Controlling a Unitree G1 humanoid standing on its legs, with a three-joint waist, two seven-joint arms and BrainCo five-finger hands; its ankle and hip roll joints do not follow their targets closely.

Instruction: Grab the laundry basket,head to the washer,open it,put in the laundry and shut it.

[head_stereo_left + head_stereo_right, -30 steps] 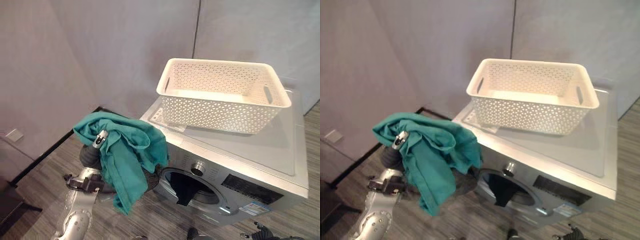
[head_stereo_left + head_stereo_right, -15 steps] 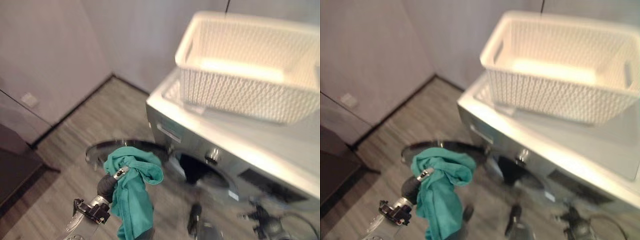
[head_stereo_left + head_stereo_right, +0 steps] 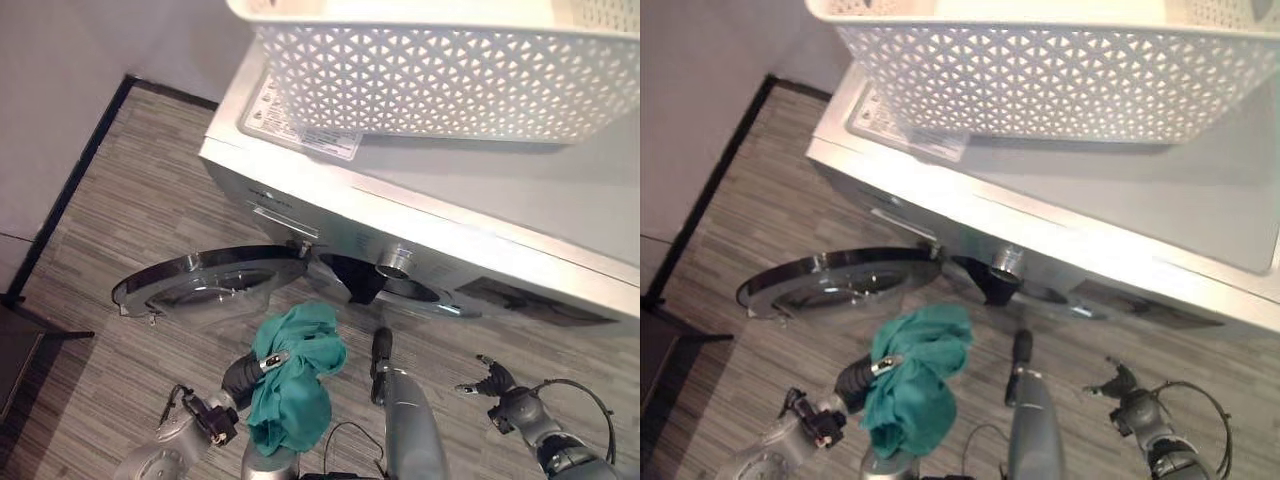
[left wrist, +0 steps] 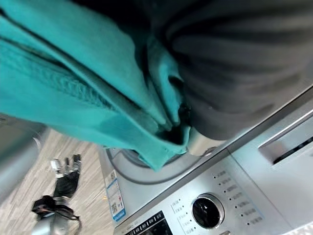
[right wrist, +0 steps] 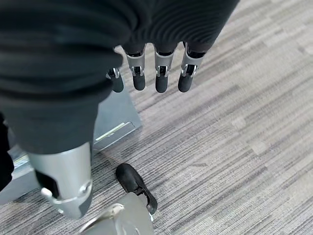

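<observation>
Your left hand (image 3: 243, 374) sits low in front of the washer (image 3: 420, 220), its arm coming up from the lower left of the head views. The teal cloth (image 3: 292, 385) is draped over it: you can see one silver fingertip poking out of the folds. In the left wrist view the cloth (image 4: 73, 93) lies bunched against the dark ribbed cover, and the fingers themselves are buried in it, so you cannot tell how far they are curled, though the cloth seems to be caught in the hand rather than merely lying on it.

The cloth hangs as a loose bundle, its long axis running roughly down toward the floor (image 3: 120, 220), with the bulk of it gathered on the side nearer the washer's drum opening (image 3: 365, 280). It is just in front of that opening and not inside it. A dark piece of fabric (image 3: 362, 288) shows at the mouth of the drum.

The round door (image 3: 205, 285) is swung wide open to the left, lying almost flat as you look down on it.

Your right hand (image 3: 487, 378) hangs low at the right, near the floor, well apart from the cloth. In its own wrist view the fingers (image 5: 161, 73) are straight, side by side, pointing down at the grey planks, with nothing in them.

The white laundry basket (image 3: 430, 70) stands on top of the washer, touching the lid.
</observation>
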